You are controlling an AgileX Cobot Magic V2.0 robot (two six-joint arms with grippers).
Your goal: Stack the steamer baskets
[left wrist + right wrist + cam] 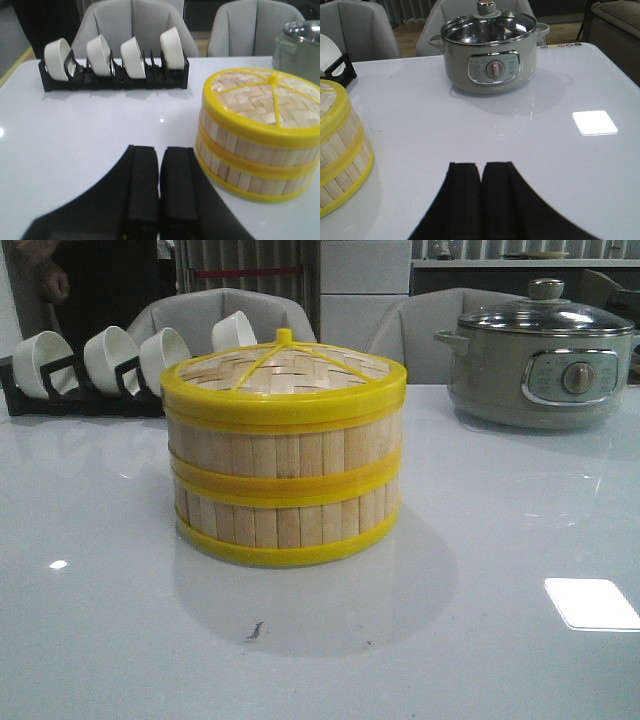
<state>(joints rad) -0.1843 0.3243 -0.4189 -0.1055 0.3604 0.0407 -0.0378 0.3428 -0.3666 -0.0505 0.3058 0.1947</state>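
Note:
Two steamer baskets stand stacked in the middle of the white table, the upper basket [285,445] on the lower basket [285,520]. The woven lid [285,370] with yellow rim and knob sits on top. The stack also shows in the left wrist view [257,150] and at the edge of the right wrist view [340,160]. My left gripper [160,150] is shut and empty, over the table beside the stack and apart from it. My right gripper [481,166] is shut and empty, on the stack's other side. Neither gripper shows in the front view.
A grey-green electric pot [540,365] with a glass lid stands at the back right, also in the right wrist view [490,50]. A black rack with white bowls [90,375] stands at the back left, also in the left wrist view [115,65]. Grey chairs are behind the table.

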